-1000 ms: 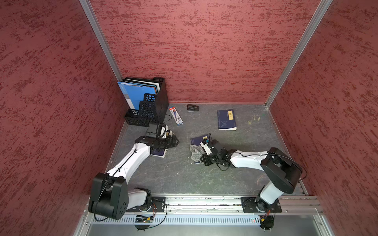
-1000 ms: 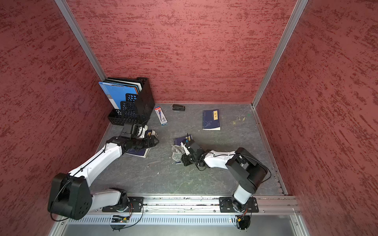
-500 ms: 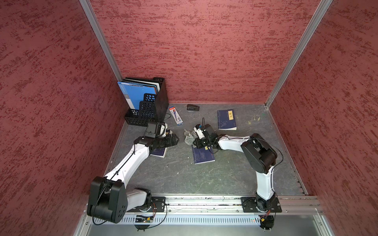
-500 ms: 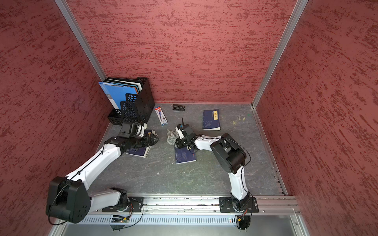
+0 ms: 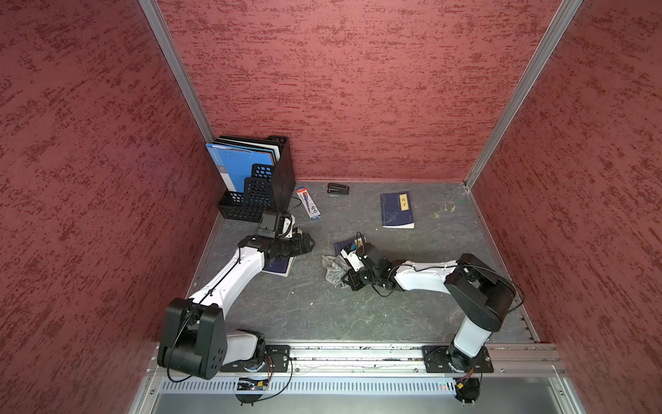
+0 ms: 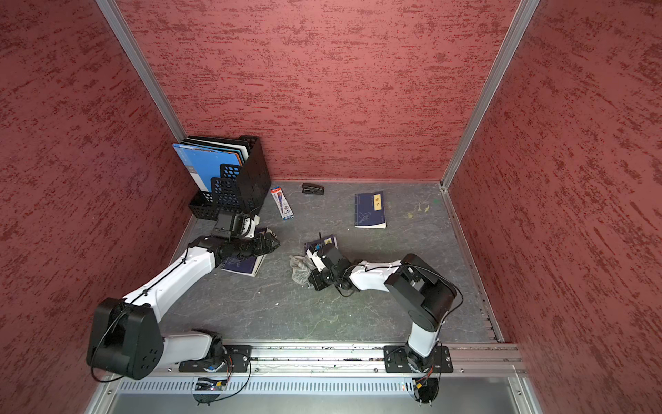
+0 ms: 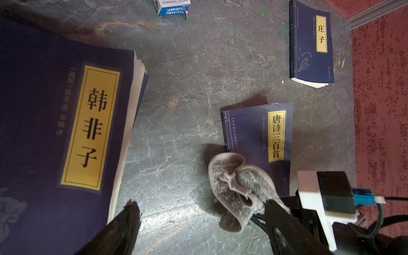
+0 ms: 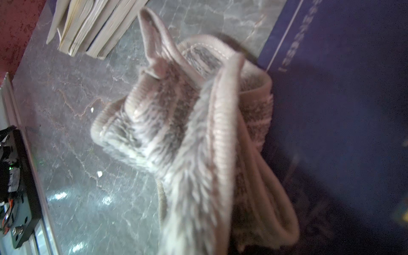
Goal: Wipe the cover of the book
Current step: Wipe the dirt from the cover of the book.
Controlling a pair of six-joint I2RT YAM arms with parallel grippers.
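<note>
At the near left corner of the book (image 7: 249, 136), your right claw (image 5: 343, 276) is clenched on the grey cloth (image 7: 236, 187), which bunches partly on the bench (image 5: 304, 308) and partly over the cover's edge. From that claw the book lies ahead, toward the back wall and slightly to your right, its long axis running away from you. Your next stroke, by my judgement, should push forward along that length. Your left claw (image 5: 308, 245) hangs released above another book (image 5: 277, 267), well apart from the cloth; the right arm is plainly the nearer one for this wipe.
</note>
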